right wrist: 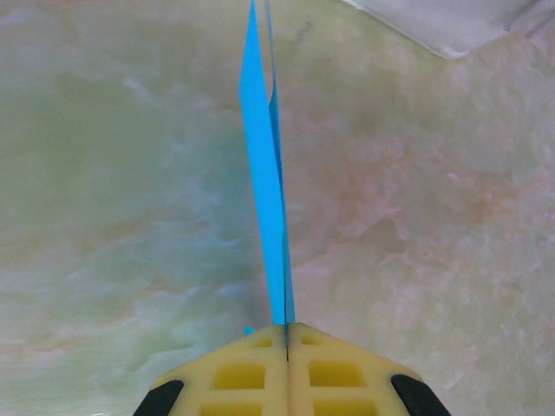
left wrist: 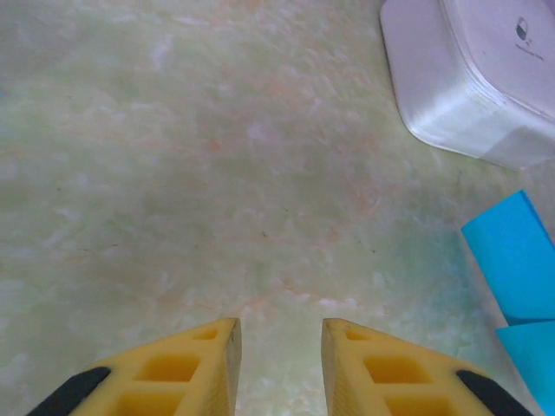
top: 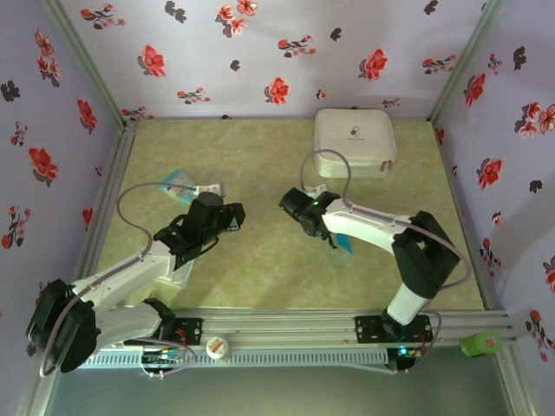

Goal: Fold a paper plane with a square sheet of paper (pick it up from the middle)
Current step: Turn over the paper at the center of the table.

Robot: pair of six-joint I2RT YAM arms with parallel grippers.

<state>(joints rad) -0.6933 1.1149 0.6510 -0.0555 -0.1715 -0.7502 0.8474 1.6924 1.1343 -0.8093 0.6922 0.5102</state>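
We see the right gripper [right wrist: 287, 334] from its wrist camera, its yellow fingers [right wrist: 234, 373] pressed flat together and pinching the teal-blue paper [right wrist: 264, 173] at its near end. The paper is folded and turned edge-on to this camera. It reads as a thin blue blade running from the fingertips straight away to the top of the picture, and a second, paler layer shows along its right side near the far end. A corner of the white case [right wrist: 451, 26] sits in the upper right, beyond the paper.

From above, a small patch of the same paper peeks out just below the white forearm [top: 364, 227] of the right arm, toward the middle of the table [top: 260, 277]. The patch is small and partly covered, so we cannot tell whether the paper touches the table or hangs clear of it.

The left gripper [left wrist: 279, 334] has its fingers spread, with only bare marbled green tabletop in the gap between them. Its camera looks across the table to the white case in the upper right and to the blue paper at the right edge, well apart from its fingertips.

In the overhead view the white case sits at the far edge, right of centre. A small pale-blue packet [top: 178, 181] lies at the far left, just beyond the left arm's wrist.
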